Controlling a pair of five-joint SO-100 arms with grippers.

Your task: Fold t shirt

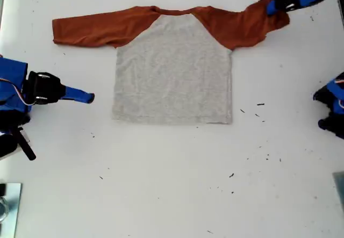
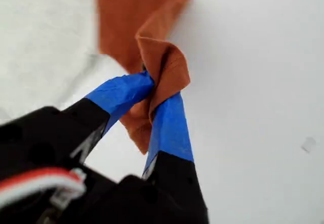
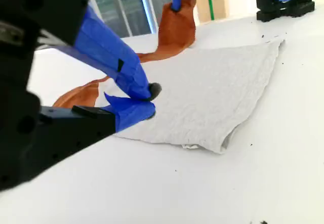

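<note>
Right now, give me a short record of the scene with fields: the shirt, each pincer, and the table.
shirt: t shirt lies flat on the table, grey body, rust-orange sleeves spread to both sides
sleeve at the exterior view's right: cuff bunched and pinched by my first gripper
sleeve at the exterior view's left: flat, untouched
first pincer: shut on the sleeve cuff
second pincer: my second gripper is shut on nothing, beside the shirt's edge at the exterior view's left, apart from the cloth
table: white table, small dark specks
fold: just begun
</note>
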